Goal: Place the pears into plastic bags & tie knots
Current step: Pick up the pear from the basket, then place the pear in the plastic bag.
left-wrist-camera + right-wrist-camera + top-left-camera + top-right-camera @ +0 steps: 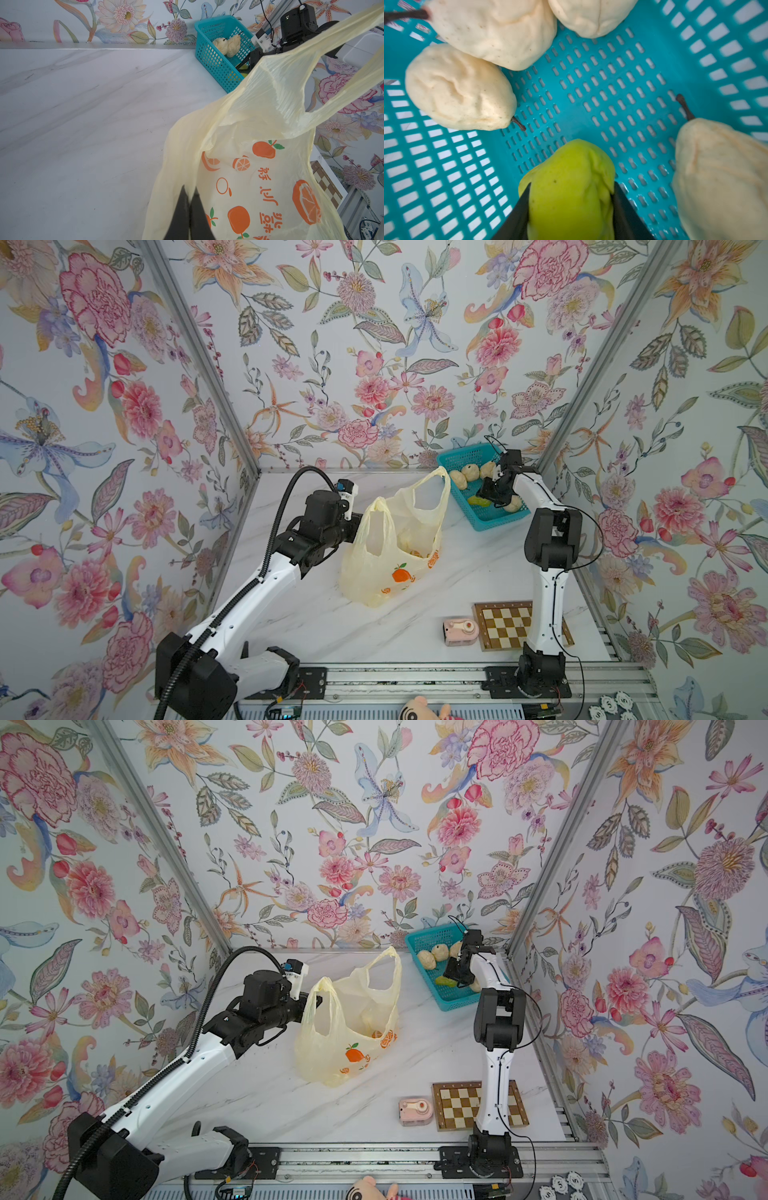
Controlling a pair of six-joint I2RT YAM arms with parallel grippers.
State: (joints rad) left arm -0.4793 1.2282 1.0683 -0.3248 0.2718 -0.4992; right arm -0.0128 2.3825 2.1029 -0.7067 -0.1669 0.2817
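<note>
Pick step: right hand [572,188] grips yellow-green pear [566,166] in teal basket [591,93]; left hand [189,192] pinches plastic bag [249,116] rim. Next: lift, carry over bag mouth.

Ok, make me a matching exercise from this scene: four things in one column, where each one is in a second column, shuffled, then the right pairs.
Things
1. yellow-green pear
2. plastic bag
3. chessboard
4. cream pears

Places
A. flat on the table, beside the pink toy camera
B. lying loose in the teal basket
C. in the basket, between the fingers of the right gripper
D. pinched by the left gripper, mouth open

Pairs: 1-C, 2-D, 3-A, 4-B
</note>
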